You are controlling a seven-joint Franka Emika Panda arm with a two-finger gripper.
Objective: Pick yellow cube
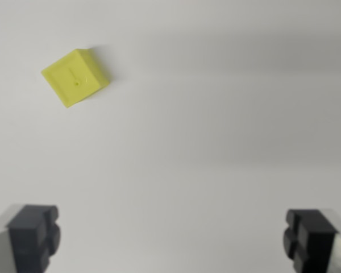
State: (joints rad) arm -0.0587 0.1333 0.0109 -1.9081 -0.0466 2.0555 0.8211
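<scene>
Gripper is hanging spread wide, holding nothing, dark finger pads showing at both bottom corners of the wrist view. Small yellow plastic cube is sitting on the plain white matte desk, well off toward the wrist view's upper left, nowhere near the gap between the pads. No desk edges or corners in view, so can't place it against them. Cube is lying rotated relative to the jaw line. Risk as I see it: descending without recentring and yaw-aligning means the pads are catching a corner and nudging or spinning it away. Surface is looking smooth, so likely sliding. Soft shadow bands crossing the top; room itself not visible.
</scene>
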